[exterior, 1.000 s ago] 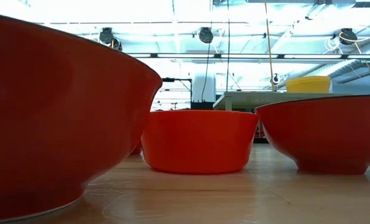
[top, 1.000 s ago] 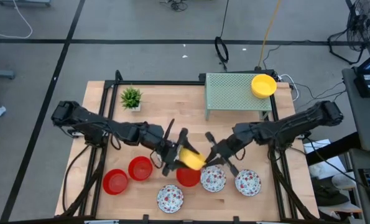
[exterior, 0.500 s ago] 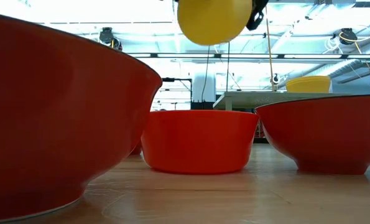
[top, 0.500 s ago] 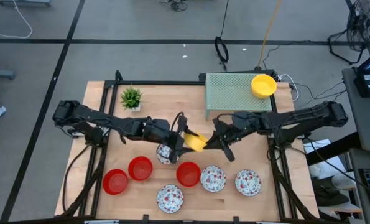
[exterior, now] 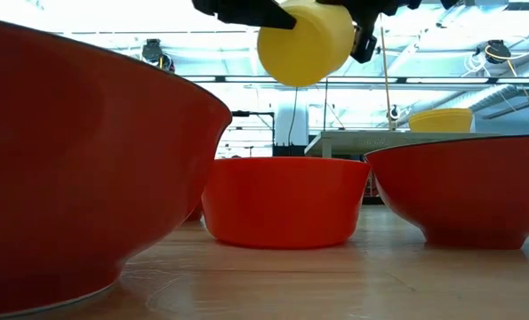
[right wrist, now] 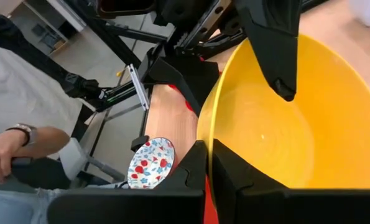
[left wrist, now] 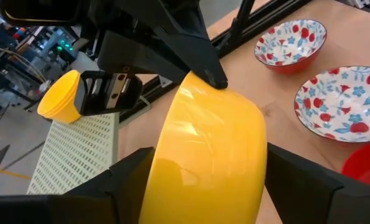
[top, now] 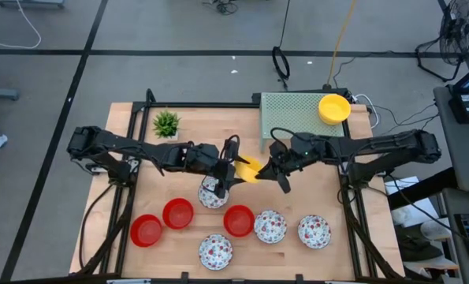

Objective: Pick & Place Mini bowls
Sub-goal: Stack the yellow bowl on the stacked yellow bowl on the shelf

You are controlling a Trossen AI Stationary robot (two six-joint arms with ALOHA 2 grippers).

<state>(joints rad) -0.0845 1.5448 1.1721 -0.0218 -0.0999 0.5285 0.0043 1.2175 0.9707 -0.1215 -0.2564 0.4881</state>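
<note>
A plain yellow mini bowl (top: 250, 170) hangs in the air over the middle of the table, between my two grippers. My left gripper (top: 236, 167) holds it from the table's left. My right gripper (top: 267, 169) is shut on its rim from the right. The low view shows the bowl (exterior: 304, 40) tilted, high above the table. A second yellow bowl (top: 333, 108) rests on the green rack (top: 297, 118). Three red bowls (top: 178, 213) and several floral bowls (top: 270, 226) stand on the table's near half. My left gripper holds the yellow bowl between its two fingers (left wrist: 132, 180), one on each side of the outer wall (left wrist: 172, 155). It comes level from the table's left. The bowl is lifted clear and tilted on its side. My right gripper pinches the bowl's rim (right wrist: 204, 134), with one finger (right wrist: 240, 171) inside the bowl and one outside. It comes from the table's right, about level. The bowl's opening faces this gripper.
A small green plant (top: 166, 124) stands at the far left. A floral bowl (top: 213, 192) sits just under my left gripper. The rack fills the far right corner. A person's hand (right wrist: 10, 143) shows beyond the table in the right wrist view.
Both grippers have gone toward the table's far edge and a little down. The yellow bowl has sunk a little with them, away from over the near row of bowls. It now shows in the low view, tipped more on its side. The floral bowl below my left gripper has come into sight.
</note>
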